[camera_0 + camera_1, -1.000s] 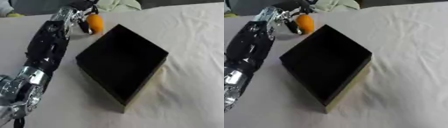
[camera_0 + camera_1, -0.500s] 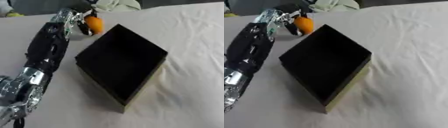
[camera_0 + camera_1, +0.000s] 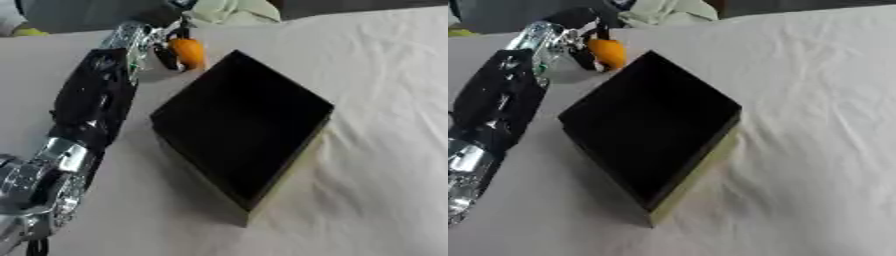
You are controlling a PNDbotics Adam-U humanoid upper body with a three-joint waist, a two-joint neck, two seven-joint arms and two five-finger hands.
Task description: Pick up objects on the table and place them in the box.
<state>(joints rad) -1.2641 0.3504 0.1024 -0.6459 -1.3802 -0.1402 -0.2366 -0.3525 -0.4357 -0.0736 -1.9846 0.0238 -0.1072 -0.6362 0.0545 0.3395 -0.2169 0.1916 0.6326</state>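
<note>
Orange rounded object (image 3: pixel 187 52) in left hand (image 3: pixel 164 46)

Left hand (image 3: pixel 166 42) fingers partly hide the orange object (image 3: pixel 188 52).

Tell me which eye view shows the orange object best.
The left eye view: the orange object sits clear in the left hand beside the box. The right eye view shows it too, nearer the frame's edge.

white-clothed table (image 3: pixel 385 75), black box (image 3: pixel 241 125), pale cloth bundle (image 3: pixel 229 11)
</note>
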